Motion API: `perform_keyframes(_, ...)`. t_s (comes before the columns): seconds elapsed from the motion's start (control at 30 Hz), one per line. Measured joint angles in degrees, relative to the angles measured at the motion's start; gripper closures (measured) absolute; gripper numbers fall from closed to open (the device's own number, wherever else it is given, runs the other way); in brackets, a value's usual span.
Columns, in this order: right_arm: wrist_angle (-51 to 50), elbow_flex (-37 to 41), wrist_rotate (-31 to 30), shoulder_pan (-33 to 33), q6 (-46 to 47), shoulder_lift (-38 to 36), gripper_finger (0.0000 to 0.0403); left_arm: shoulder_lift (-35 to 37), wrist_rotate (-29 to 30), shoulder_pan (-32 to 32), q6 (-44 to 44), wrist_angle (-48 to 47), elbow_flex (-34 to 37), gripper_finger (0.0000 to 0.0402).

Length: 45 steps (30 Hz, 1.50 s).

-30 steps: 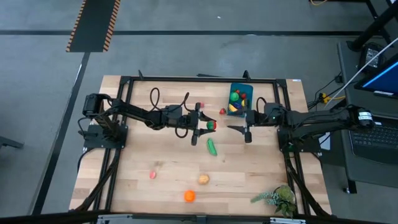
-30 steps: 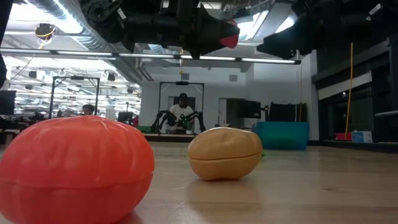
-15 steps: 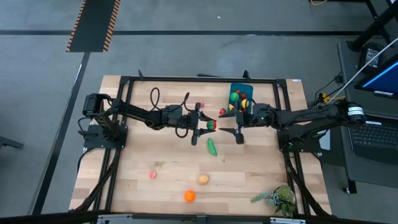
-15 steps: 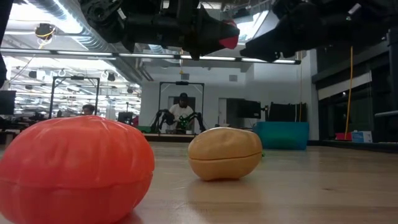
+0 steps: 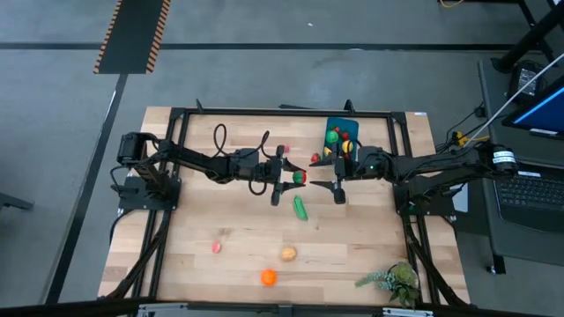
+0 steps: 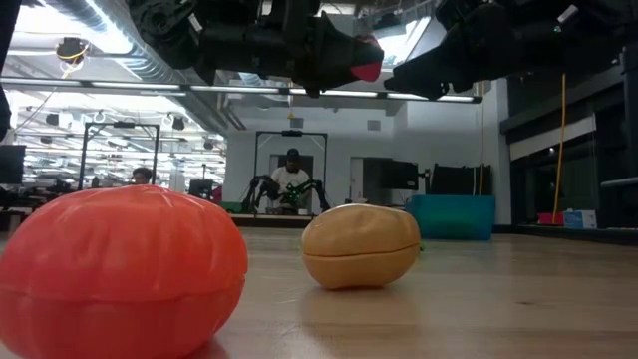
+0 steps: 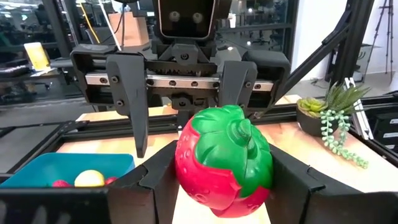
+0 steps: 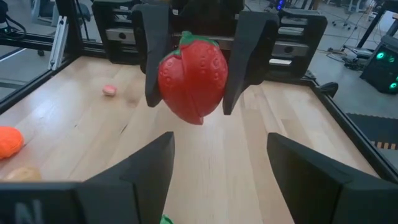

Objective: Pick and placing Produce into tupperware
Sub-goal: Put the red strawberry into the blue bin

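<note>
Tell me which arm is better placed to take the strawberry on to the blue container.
Probably the right. Its open hand faces the strawberry held by the left hand, and the blue container lies on its side.

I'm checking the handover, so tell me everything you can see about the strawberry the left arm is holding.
The strawberry is a glossy red plastic toy with dimpled seed marks and a green leafy cap with a short stem. It is clamped between the left gripper's two dark fingers, held in the air above the wooden table, touching nothing else. A seam runs across its red body. The right gripper faces it at close range with fingers open, not touching it.
</note>
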State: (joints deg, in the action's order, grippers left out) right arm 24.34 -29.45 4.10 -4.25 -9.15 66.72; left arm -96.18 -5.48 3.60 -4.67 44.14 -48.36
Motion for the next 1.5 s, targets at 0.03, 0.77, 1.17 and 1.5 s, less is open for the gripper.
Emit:
perform_keyframes(0.03, 0.0, 0.0, 0.0, 0.0, 0.0, 0.0, 0.0146, 0.0, 0.0, 0.0, 0.0, 0.0, 0.0, 0.0226)
perform_keyframes(0.77, -0.1, 0.0, 0.5, 0.0, -0.3, 0.0, 0.0138, 0.0, 0.0, 0.4, -0.4, 0.0, 0.0, 0.0226)
perform_keyframes(1.17, 0.0, 0.0, 0.5, 0.0, 1.3, 0.0, 0.0049, 0.0, 0.0, 0.4, -0.1, 0.0, 0.0, 0.0226)
perform_keyframes(1.5, 2.8, -0.1, 0.5, 0.0, 1.3, 0.0, 0.0048, 0.0, 0.0, 0.6, 1.6, 0.1, 0.0, 0.0226)
